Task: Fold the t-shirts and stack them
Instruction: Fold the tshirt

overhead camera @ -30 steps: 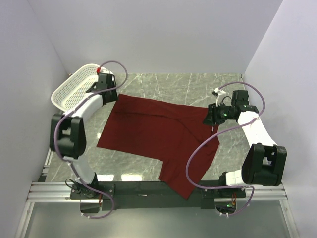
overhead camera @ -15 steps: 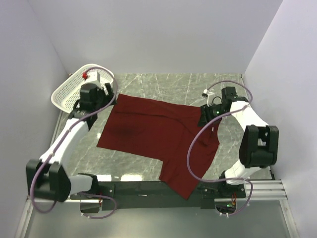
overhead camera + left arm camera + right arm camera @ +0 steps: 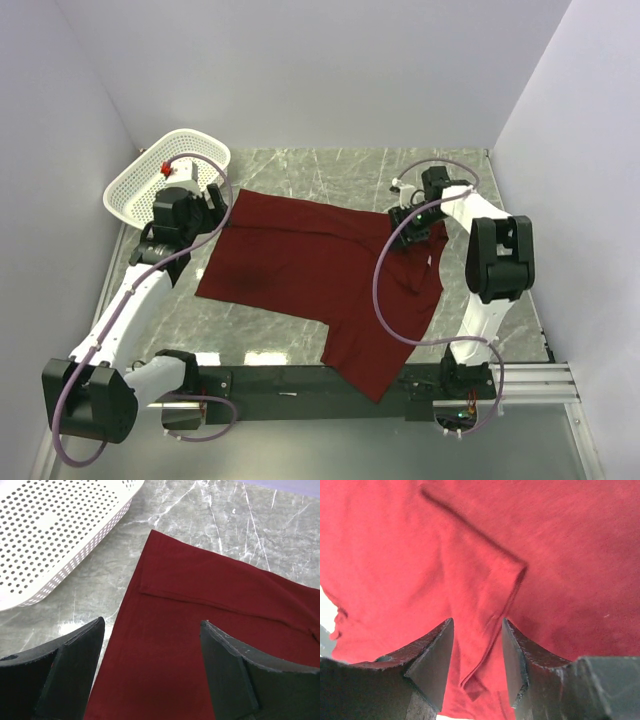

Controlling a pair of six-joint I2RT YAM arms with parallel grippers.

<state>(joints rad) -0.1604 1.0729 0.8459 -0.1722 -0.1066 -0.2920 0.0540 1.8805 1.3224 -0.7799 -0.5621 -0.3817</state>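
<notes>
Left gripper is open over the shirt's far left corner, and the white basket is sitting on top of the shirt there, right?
Not quite. The left gripper is open over the maroon t-shirt, but the white basket sits beside it on the bare table, apart from the cloth. The left wrist view shows the gap.

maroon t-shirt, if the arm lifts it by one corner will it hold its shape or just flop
The maroon t-shirt would probably flop: it lies flat with soft folds, and its near part droops over the table edge. It looks thin, so likely light. Pushed, it would probably bunch up rather than slide whole.
</notes>
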